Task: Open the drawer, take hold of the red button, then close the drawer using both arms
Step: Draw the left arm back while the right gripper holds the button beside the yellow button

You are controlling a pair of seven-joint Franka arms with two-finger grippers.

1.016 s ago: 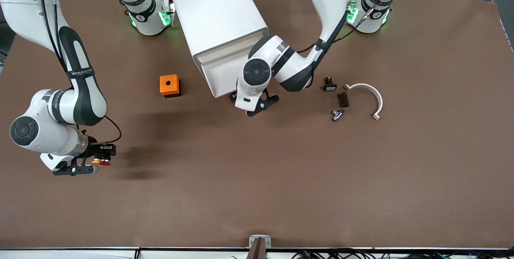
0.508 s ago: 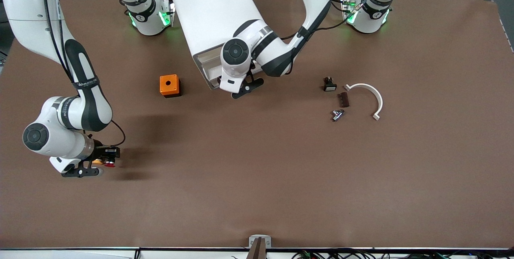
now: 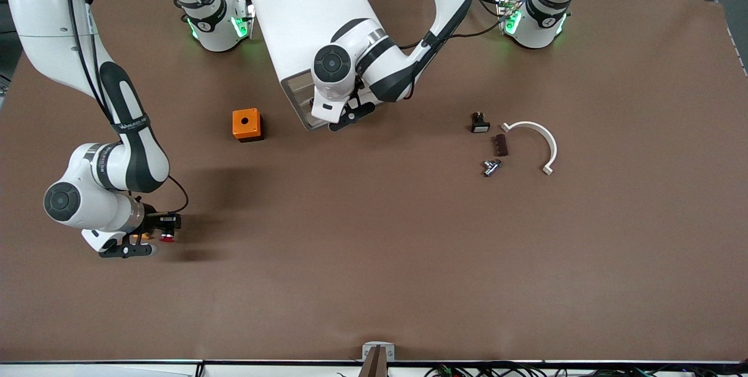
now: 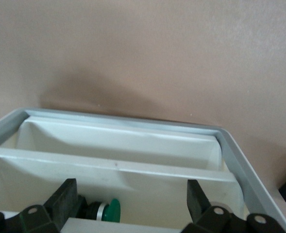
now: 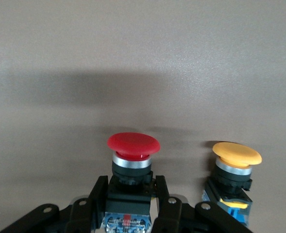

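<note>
Right wrist view: the button [image 5: 133, 167] was clenched by the right gripper [image 5: 131, 204]; the left gripper [image 4: 130, 206] was held released at the drawer [image 4: 118, 155].

A red cap is showing on the black-and-blue button [image 5: 133, 167] between the black fingers [image 5: 98, 194] of the right gripper [image 5: 128, 201]; just beside it an orange-yellow-capped button [image 5: 235, 167] is sitting on the brown table [image 5: 143, 58].

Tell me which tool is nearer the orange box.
Left. The left tool is at the drawer, beside the orange box; the right tool, gripping the button, is much nearer the camera.
</note>
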